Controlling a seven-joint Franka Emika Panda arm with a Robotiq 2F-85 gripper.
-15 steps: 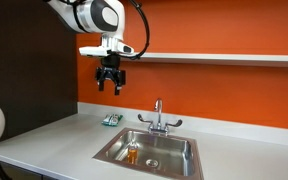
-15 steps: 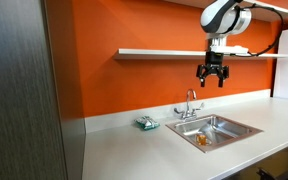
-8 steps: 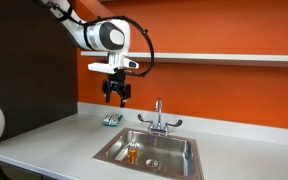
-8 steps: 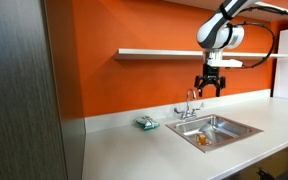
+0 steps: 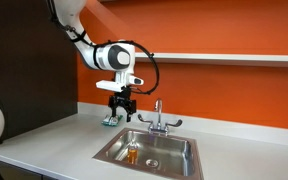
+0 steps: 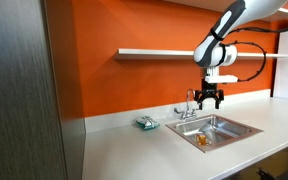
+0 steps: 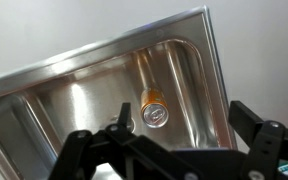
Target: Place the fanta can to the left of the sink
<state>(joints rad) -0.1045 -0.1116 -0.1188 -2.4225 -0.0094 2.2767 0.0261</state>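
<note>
Fanta can (image 7: 154, 108) is seen standing upright on the floor of the sink (image 7: 74, 100), well below the gripper (image 7: 180, 115). It is framed apparently just toward 5 o'clock of centre, between jaws spread wide with nothing gripped.

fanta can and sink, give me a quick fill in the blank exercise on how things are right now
1. The fanta can stands inside the sink, close to its round ___.
2. The pincer hangs in the air with its jaws ___, holding nothing.
3. The flat teal-and-white object lies on the ___, not in the basin.
4. The wall behind the faucet is painted ___.

Missing words: drain; open; counter; orange
</note>
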